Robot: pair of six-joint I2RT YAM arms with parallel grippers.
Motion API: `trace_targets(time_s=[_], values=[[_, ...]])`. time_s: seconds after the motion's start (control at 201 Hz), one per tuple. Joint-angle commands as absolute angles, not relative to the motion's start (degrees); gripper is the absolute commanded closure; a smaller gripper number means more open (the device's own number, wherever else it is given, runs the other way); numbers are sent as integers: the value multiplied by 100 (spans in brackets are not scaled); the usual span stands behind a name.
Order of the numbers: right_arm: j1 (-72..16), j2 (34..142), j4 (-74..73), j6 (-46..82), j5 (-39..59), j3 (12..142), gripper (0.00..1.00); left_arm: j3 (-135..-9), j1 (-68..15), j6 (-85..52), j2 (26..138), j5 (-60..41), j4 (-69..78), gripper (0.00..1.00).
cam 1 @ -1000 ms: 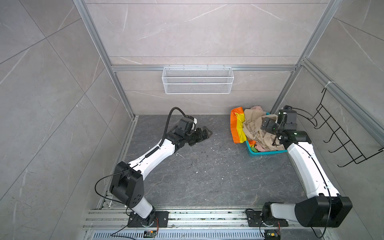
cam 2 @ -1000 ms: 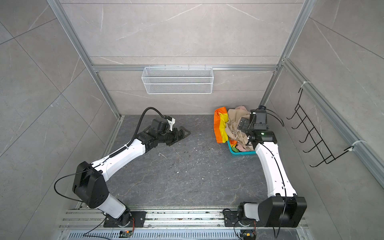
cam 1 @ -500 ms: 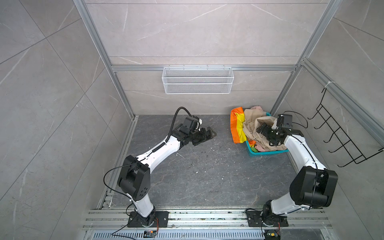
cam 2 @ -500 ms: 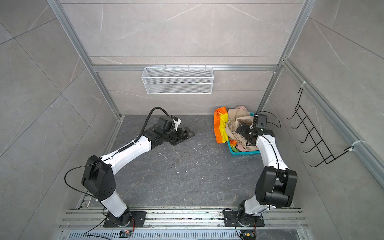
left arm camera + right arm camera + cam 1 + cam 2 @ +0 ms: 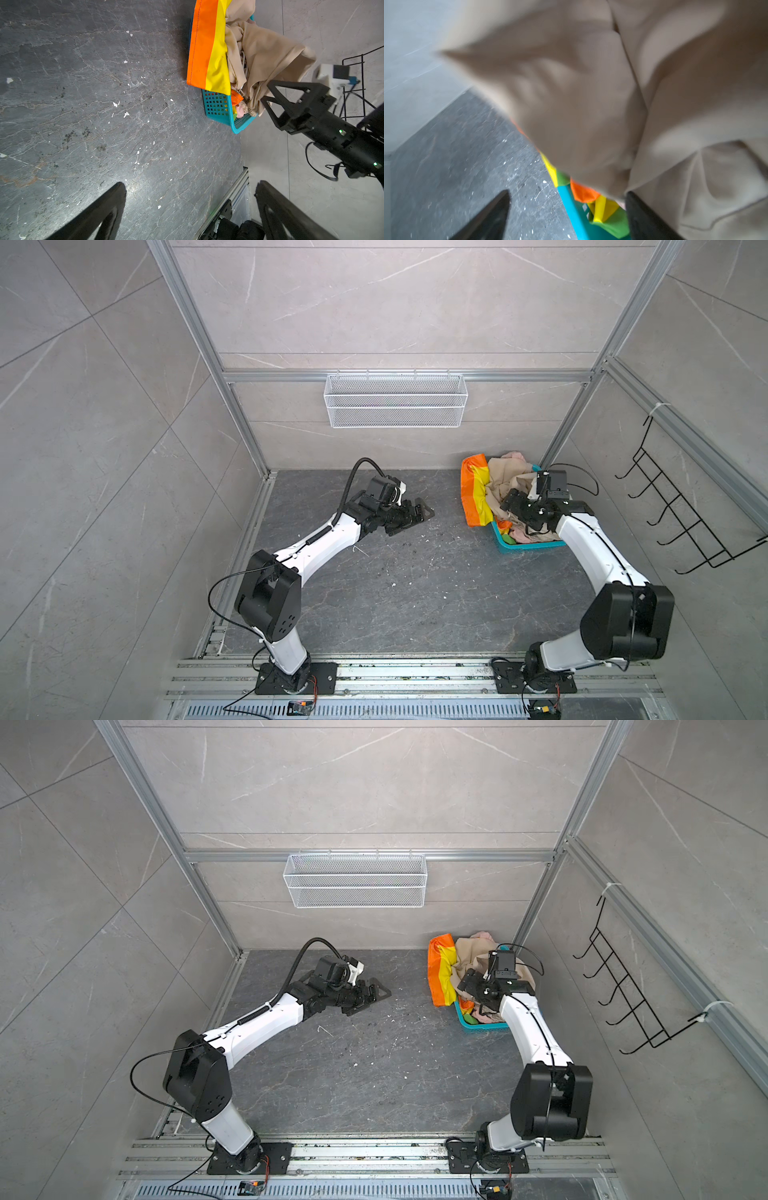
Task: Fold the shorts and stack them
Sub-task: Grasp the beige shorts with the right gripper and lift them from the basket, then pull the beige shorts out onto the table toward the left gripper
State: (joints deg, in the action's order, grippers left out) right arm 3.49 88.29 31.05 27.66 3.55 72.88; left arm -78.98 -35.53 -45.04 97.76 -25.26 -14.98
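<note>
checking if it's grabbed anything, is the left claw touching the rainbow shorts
Apart. Both top views show the left claw over bare floor, with a clear gap to the rainbow shorts draped over the teal basket.

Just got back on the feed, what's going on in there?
The right gripper is at the teal basket, jaws open at a fold of the beige shorts, with no grip visible. The rainbow-striped shorts drape over the basket's rim. The left gripper hovers open above the dark tabletop, holding nothing. Nothing is folded or stacked yet.
</note>
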Motion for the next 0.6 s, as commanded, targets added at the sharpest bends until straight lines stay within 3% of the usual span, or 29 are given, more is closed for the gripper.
trace_targets(time_s=[0.0, 0.06, 0.13, 0.219, 0.394, 0.598], values=[[373, 9078, 3471, 2804, -637, 7466, 29, -7918, -3552, -4226, 9619, -2767, -1353, 0], [374, 9091, 3508, 2786, -807, 7481, 43, -7951, -3553, -4158, 9679, -2811, -1393, 0], [369, 9060, 3650, 2702, -852, 7592, 67, -8105, -3555, -4083, 9775, -2869, -1589, 0], [340, 8848, 3728, 2631, -860, 7800, 84, -8269, -3550, -3999, 9785, -2883, -1789, 0], [44, 8479, 4215, 2566, -869, 8954, 100, -8379, -3506, -3662, 9467, -2472, -2031, 0], [-1413, 8773, 4808, 2478, -1041, 11491, 100, -8725, -2789, -3613, 8973, -2459, -2541, 0]])
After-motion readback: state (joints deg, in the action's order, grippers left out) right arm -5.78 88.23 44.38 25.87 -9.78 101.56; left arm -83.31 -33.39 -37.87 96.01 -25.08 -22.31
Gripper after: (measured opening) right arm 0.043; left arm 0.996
